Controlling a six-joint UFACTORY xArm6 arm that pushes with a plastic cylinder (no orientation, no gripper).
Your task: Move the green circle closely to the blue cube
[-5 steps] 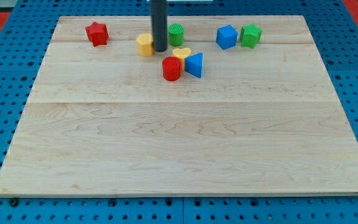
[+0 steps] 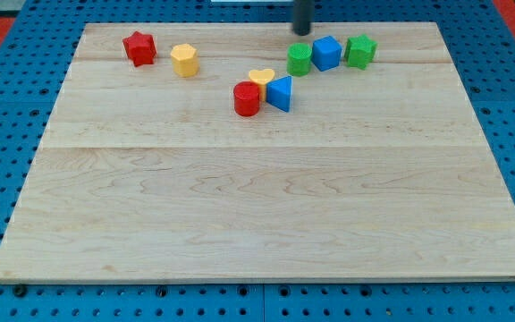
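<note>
The green circle (image 2: 299,59) lies near the view's top, right of centre, touching or almost touching the left side of the blue cube (image 2: 326,53). My tip (image 2: 302,32) is at the board's top edge, just above the green circle and up-left of the blue cube, touching neither.
A green star-like block (image 2: 360,50) sits just right of the blue cube. A red cylinder (image 2: 247,98), a yellow heart (image 2: 260,80) and a blue triangle (image 2: 280,93) cluster at centre top. A yellow hexagon (image 2: 184,60) and a red star (image 2: 139,47) lie at top left on the wooden board (image 2: 257,206).
The green circle has moved right to the blue cube's side. My tip has moved right and up to the top edge. The yellow hexagon has shifted left.
</note>
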